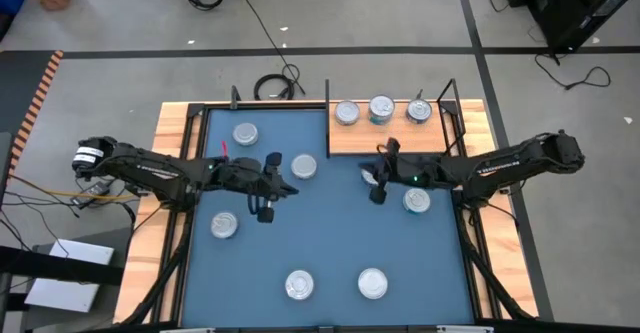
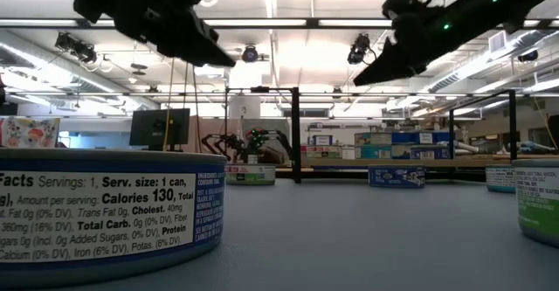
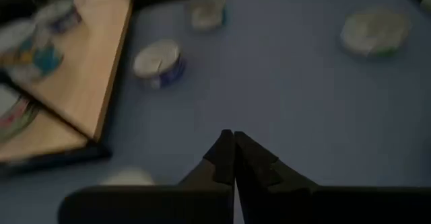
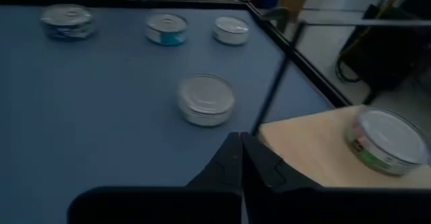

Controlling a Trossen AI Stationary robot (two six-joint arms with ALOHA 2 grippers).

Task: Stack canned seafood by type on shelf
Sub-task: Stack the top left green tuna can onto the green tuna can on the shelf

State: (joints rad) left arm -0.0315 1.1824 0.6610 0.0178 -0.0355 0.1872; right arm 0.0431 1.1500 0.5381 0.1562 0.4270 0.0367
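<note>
Progress: you see four tins point(image 1: 380, 109) standing in one row of three places on the shelf point(image 1: 400, 138), along its far edge; I judge the task as only started, because only one tin stands on top of another so far.
Left to do: seven tins lie loose on the blue mat point(image 1: 330, 233), so most of the sorting by type is still before you.
Shelf: the wooden board sits at the far right corner of the mat, with a thin black frame around it; its near strip is bare.
Loose tins near the shelf: one tin point(image 1: 304, 166) lies just left of the shelf, another tin point(image 1: 416, 201) lies just in front of it, and one more tin point(image 1: 245, 133) is further left of the shelf.
Loose tins far from the shelf: one tin point(image 1: 224, 225) is at the mat's left side, and two lie well apart from the shelf at the near edge.
Left gripper point(image 3: 234, 158): clenched and empty, hanging over the mat, left of the shelf.
Right gripper point(image 4: 240, 155): also clenched on nothing, hanging at the shelf's near left corner.
Types: I cannot tell the labels from above; some show blue sides, some green.
</note>
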